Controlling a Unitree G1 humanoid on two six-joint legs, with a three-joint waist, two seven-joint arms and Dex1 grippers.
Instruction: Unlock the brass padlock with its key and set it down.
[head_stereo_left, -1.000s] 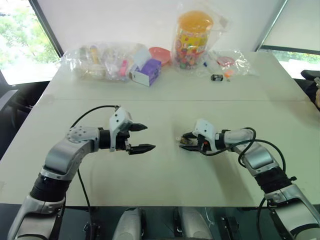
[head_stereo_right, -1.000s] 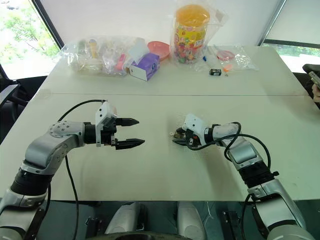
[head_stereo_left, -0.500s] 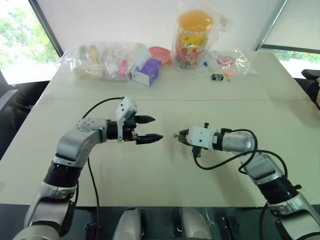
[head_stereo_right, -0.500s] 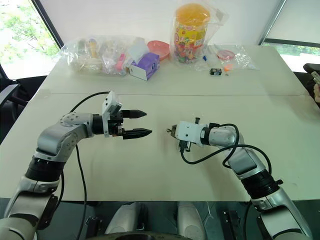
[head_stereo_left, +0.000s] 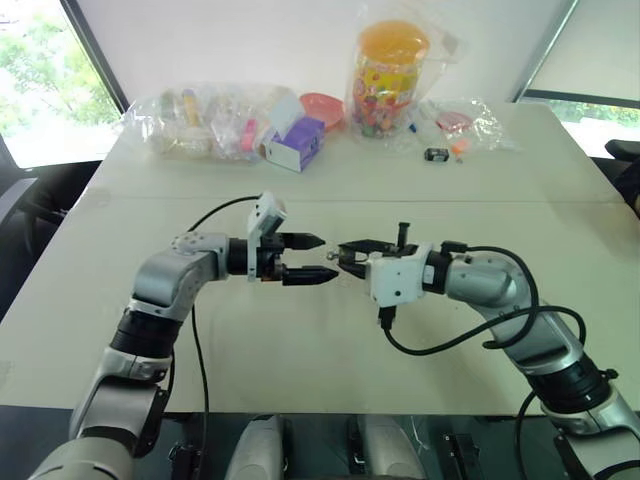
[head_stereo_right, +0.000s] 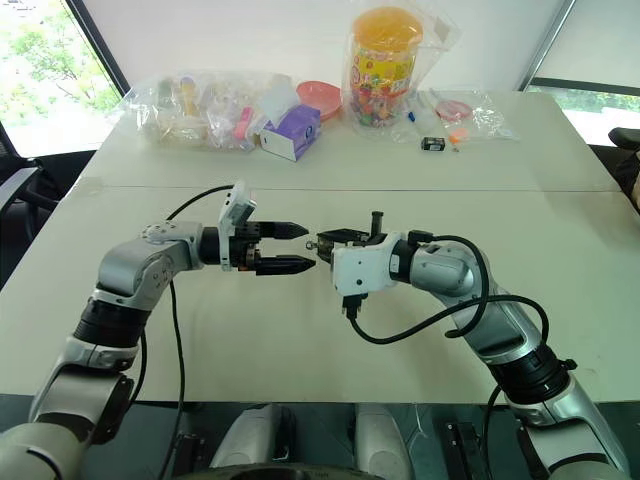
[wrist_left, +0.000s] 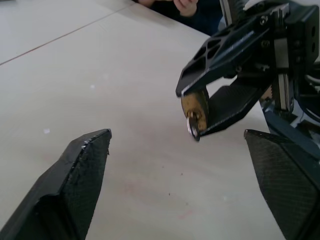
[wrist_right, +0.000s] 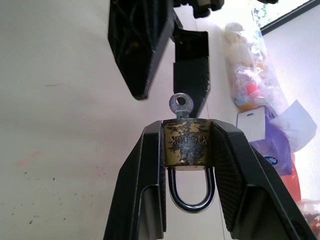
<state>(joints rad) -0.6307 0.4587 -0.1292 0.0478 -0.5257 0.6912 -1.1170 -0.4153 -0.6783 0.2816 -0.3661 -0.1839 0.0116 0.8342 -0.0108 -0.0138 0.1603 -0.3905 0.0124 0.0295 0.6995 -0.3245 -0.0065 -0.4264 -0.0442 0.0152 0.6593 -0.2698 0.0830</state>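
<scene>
The right gripper (wrist_right: 186, 145) has its jaws closed on the brass padlock (wrist_right: 186, 147), one finger pressed against each narrow side edge of the brass body. The silvery shackle (wrist_right: 190, 192) loops back between the fingers toward the wrist, and a small silver key (wrist_right: 180, 105) sticks out of the body's far end, past the fingertips. The padlock is held up in the air, clear of the worktop (head_stereo_left: 300, 340), over its middle stretch.

Facing it tip to tip, the left gripper (head_stereo_left: 315, 259) has its jaws apart, one finger on either side of empty space, just short of the key. From the left wrist view the padlock (wrist_left: 195, 111) hangs between those two fingers but touches neither, as far as can be made out.

Along the far edge of the worktop lie clear plastic bags (head_stereo_left: 195, 120) of mixed items, a purple and white box (head_stereo_left: 293, 142), a pink bowl (head_stereo_left: 321, 107), a tall jar with an orange lid (head_stereo_left: 388, 78) and a small black object (head_stereo_left: 434, 154).
</scene>
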